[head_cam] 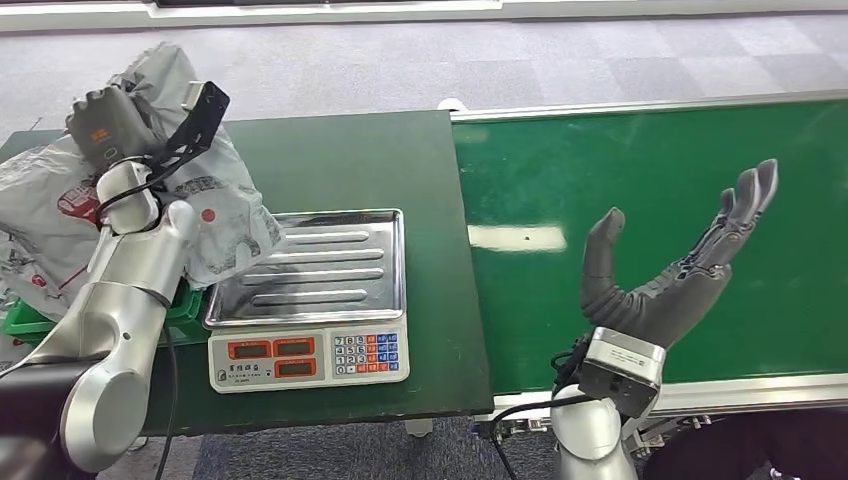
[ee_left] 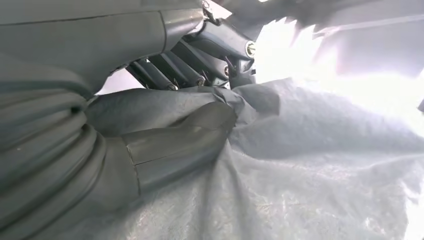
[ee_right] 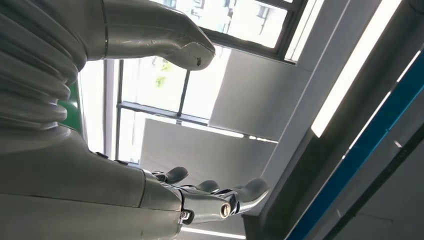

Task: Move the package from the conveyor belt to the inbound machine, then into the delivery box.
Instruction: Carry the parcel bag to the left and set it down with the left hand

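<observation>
Your left hand [head_cam: 110, 125] grasping grey package [head_cam: 215, 215] — held left of scale tray [head_cam: 315, 265]. Right hand [head_cam: 670, 265] released, fingers spread — above conveyor belt [head_cam: 640, 160].

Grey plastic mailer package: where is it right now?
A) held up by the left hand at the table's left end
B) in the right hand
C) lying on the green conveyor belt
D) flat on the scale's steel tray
A: the left hand grips the crumpled grey plastic mailer package left of the steel tray; the right hand is open and empty over the bare green conveyor belt.
</observation>
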Robot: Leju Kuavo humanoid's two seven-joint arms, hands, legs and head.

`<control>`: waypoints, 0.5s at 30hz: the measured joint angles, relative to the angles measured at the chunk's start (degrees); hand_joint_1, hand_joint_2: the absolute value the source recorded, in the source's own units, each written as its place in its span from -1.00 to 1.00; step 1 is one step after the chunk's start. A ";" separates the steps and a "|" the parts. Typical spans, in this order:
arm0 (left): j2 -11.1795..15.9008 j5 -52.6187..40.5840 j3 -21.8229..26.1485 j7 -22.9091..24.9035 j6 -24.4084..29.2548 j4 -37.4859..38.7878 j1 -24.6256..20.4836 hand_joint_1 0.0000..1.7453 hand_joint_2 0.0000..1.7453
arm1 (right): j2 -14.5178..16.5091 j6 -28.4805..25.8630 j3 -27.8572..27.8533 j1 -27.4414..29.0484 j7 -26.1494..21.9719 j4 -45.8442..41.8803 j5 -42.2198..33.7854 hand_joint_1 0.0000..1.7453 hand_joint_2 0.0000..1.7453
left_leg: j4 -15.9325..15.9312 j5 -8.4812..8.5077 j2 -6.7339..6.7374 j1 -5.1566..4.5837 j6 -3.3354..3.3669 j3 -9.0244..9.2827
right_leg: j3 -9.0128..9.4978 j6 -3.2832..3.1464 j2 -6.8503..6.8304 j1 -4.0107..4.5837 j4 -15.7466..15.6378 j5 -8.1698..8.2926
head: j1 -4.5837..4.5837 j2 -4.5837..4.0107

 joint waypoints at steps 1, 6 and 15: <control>0.50 1.45 1.73 -0.38 0.91 1.25 0.00 1.00 1.00 | 0.00 0.00 0.13 -0.03 0.09 0.09 0.04 -1.00 1.00 | -0.01 0.00 0.00 0.00 -0.01 -0.01 | -0.01 -0.01 0.00 0.01 0.00 -0.01 | 0.01 0.00; 2.25 8.32 10.57 -3.49 4.28 5.79 0.54 1.00 1.00 | -0.02 0.00 0.72 -0.18 0.82 0.24 0.38 -1.00 1.00 | -0.01 0.00 -0.07 0.01 -0.01 -0.07 | -0.03 -0.03 -0.06 0.01 0.00 -0.03 | 0.01 0.00; 1.09 21.07 35.08 -20.37 6.72 2.21 5.59 1.00 1.00 | -0.13 0.00 1.48 -0.32 2.22 0.25 1.07 -1.00 1.00 | 0.01 -0.02 -0.02 -0.01 -0.01 -0.08 | -0.07 -0.02 0.00 0.01 -0.01 -0.04 | 0.01 0.00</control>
